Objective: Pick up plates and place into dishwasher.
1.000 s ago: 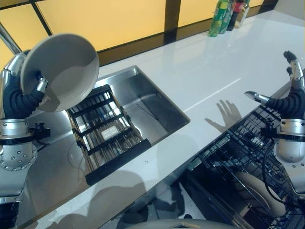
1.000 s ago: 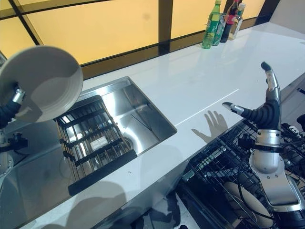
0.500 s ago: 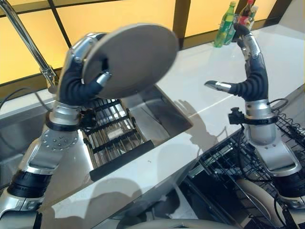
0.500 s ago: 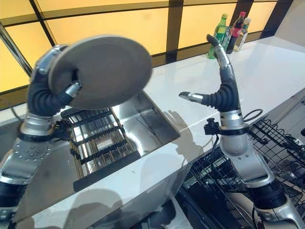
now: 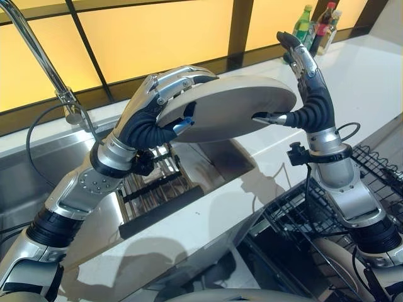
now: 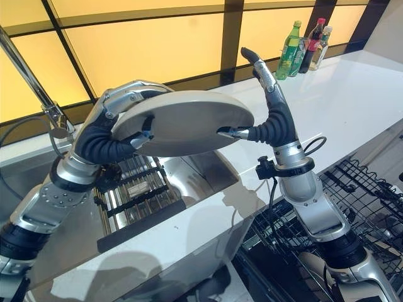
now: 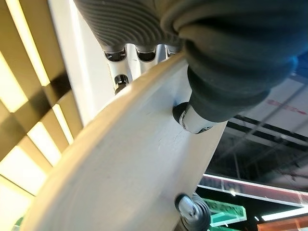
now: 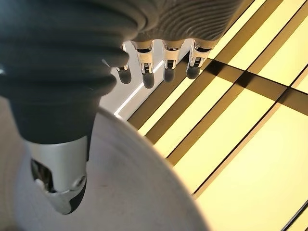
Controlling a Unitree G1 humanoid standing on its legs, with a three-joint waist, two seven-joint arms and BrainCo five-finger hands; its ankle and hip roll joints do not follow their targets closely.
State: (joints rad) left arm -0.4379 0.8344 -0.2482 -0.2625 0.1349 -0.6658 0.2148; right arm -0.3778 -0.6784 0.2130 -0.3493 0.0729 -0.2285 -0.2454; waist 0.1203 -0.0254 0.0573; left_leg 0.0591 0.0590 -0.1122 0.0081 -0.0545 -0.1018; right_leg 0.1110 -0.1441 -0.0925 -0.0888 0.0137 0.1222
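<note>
Plate (image 6: 182,121) held near-flat over sink (image 6: 201,170), pinched by left hand (image 5: 165,94) at 9 o'clock rim; right hand (image 6: 267,104) open, thumb under 3 o'clock rim, nearer rack (image 6: 352,195).

Both arms are silver-grey metal shells with black ribbed sections. Behind the left hand (image 5: 165,100) a round silver wrist plate carries small screws. A dark ribbed cover wraps the right hand (image 5: 306,88); its silver fingers (image 8: 169,61) end in dark tips.

A green sign with letters shows in the background of one of these views.
</note>
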